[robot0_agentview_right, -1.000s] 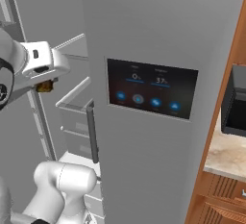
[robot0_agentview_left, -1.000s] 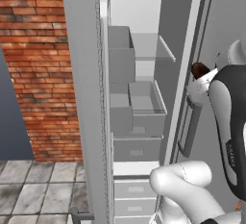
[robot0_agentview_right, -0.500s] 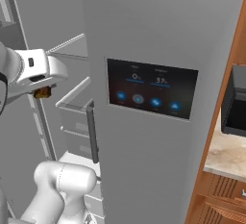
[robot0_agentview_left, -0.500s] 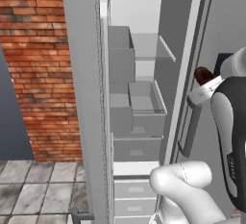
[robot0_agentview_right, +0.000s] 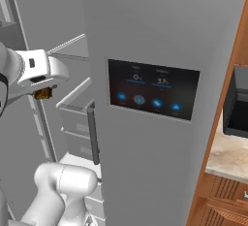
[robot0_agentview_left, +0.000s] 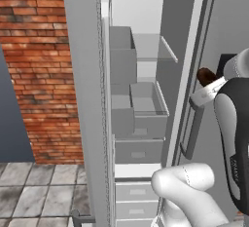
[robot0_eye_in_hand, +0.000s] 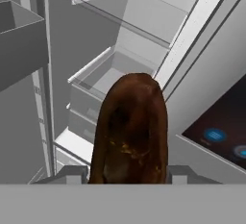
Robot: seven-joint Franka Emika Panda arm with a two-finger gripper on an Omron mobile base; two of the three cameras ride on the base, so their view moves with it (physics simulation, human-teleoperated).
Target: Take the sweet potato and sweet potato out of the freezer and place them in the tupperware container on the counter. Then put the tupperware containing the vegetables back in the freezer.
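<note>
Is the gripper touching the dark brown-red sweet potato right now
Touching. In the hand view the dark brown-red sweet potato sits clamped in the gripper, both fingers pressed against its sides with no gap.

The white arm bends up high, with its hand held out in front. The gripper (robot0_eye_in_hand: 129, 175) squeezes a brown potato (robot0_eye_in_hand: 129, 129) between its two fingers (robot0_eye_in_hand: 67, 174), one on each side.

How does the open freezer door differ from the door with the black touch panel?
The freezer door is swung open, showing grey bins on its inner side; the door with the touch panel is shut. The first has a plain grey face; the second carries a black screen with blue icons. Both are grey steel.
</note>
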